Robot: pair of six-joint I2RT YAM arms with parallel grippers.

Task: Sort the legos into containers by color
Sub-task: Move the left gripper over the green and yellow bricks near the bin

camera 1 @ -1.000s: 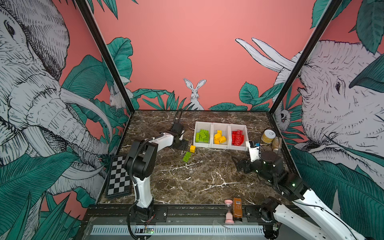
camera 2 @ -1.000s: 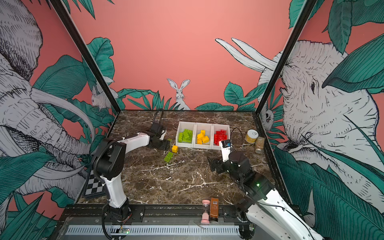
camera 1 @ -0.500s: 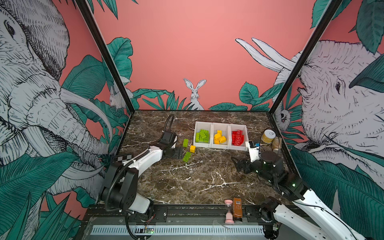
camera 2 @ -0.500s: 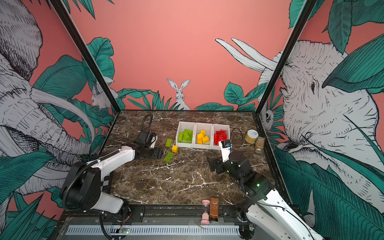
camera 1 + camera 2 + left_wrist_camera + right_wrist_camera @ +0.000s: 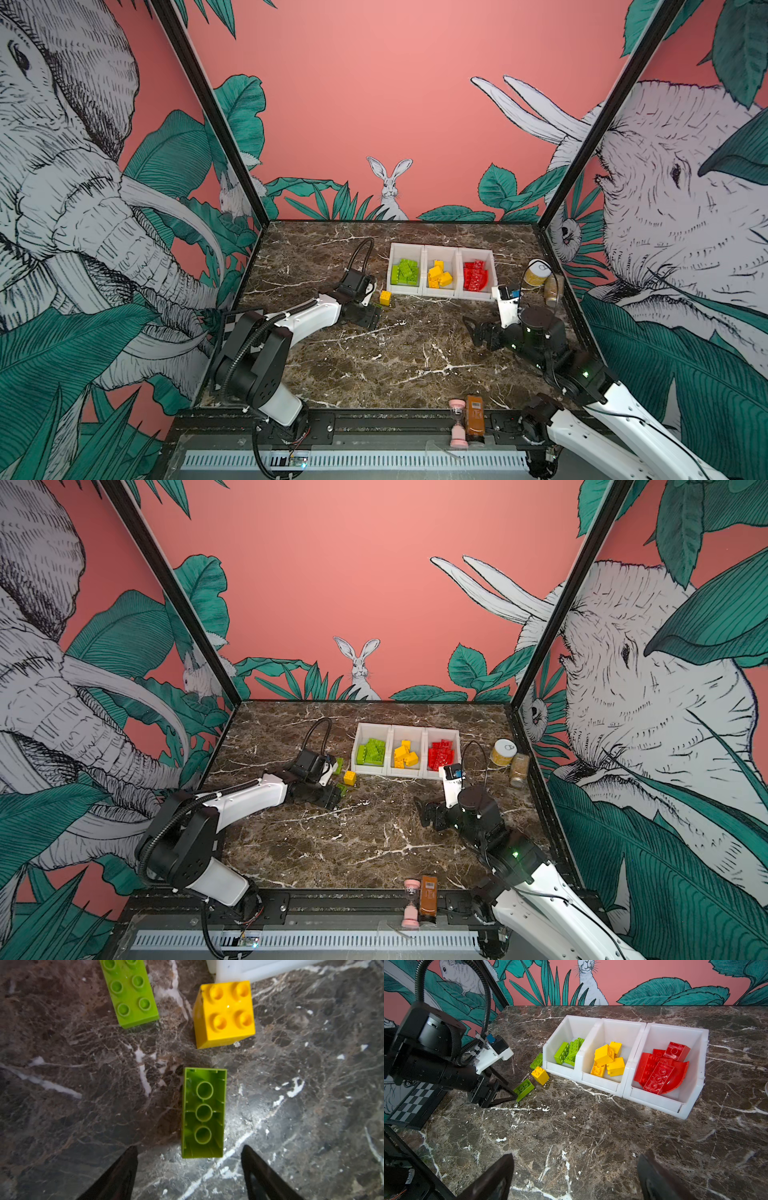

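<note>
My right fingers (image 5: 496, 1178) stand wide apart and empty, high over bare bench (image 5: 571, 1136), well short of the bins (image 5: 601, 1082). My left fingers (image 5: 122, 1172) are apart too and hold nothing. Their tips flank only the near end of a long green brick (image 5: 203, 1112), which lies hollow side up on the bench, slightly off centre between them. Just beyond it sits a yellow brick (image 5: 224, 1014), studs up, close against a corner of the bins. Beside that lies a second green brick (image 5: 129, 991), also studs up. Farthest off, the three joined bins hold green, yellow and red bricks, each colour in its own bin. The risk, as I judge it, is that closing now would pinch only the brick's end. One finger would touch first, so the brick could swing or squirt forward into the yellow brick. Reaching further along it before closing looks safer, and then the green bin (image 5: 571, 1026) is close by.
</note>
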